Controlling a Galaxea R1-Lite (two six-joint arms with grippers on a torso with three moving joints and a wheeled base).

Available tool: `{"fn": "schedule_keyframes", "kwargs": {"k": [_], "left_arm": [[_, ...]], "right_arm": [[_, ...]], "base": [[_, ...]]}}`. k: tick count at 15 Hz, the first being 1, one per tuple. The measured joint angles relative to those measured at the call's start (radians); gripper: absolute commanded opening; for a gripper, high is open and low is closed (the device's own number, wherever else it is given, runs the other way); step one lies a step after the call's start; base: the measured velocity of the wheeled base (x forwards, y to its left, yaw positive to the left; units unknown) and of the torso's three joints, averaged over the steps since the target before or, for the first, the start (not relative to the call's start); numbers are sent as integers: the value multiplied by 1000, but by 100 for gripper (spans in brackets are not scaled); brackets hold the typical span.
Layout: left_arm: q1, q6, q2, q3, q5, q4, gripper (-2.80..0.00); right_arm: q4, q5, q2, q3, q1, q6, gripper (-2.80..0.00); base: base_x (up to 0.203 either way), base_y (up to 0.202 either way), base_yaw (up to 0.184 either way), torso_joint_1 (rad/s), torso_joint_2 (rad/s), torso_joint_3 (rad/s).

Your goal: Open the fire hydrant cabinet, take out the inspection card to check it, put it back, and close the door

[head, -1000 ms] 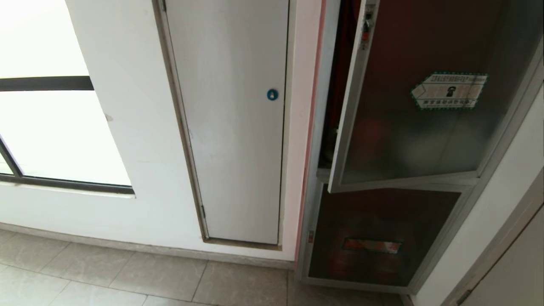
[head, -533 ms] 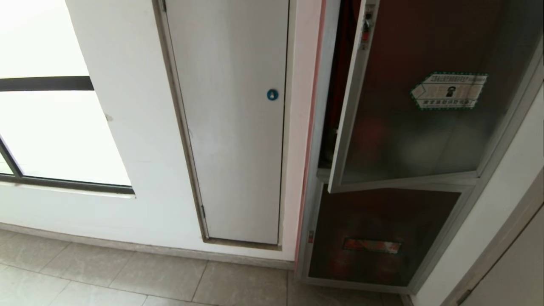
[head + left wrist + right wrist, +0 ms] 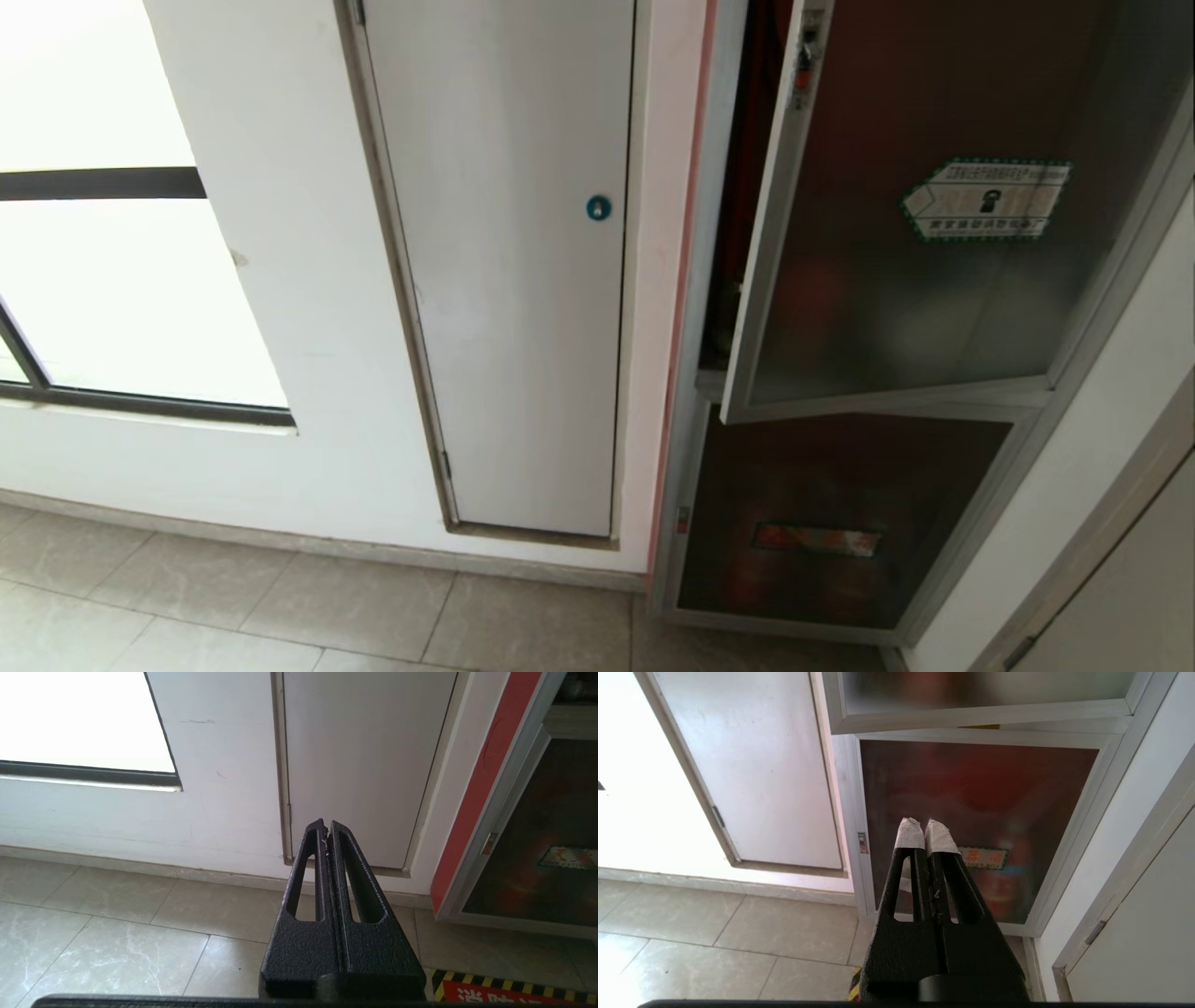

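Nothing changed across the last second: door (image 3: 934,243) ajar as before, swung out from cabinet (image 3: 695,392) at its left edge. Both grippers low, clear of it, left (image 3: 325,826) and right (image 3: 923,826) pinched shut, empty. No card visible; closing likely unfinished.

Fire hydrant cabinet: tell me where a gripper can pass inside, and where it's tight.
The only way in is the narrow gap between the fire hydrant cabinet frame and the door, whose latch edge stands ajar; it looks tight. The lower dark panel is shut. The floor before the white door is bare. Left gripper and right gripper hang low, shut.
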Motion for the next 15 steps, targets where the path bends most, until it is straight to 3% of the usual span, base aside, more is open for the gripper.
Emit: {"fn": "schedule_keyframes", "kwargs": {"k": [15], "left_arm": [[1, 0, 0, 0, -1, 0, -280]], "right_arm": [[0, 0, 0, 0, 0, 0, -280]], "base": [[0, 0, 0, 0, 0, 0]]}}
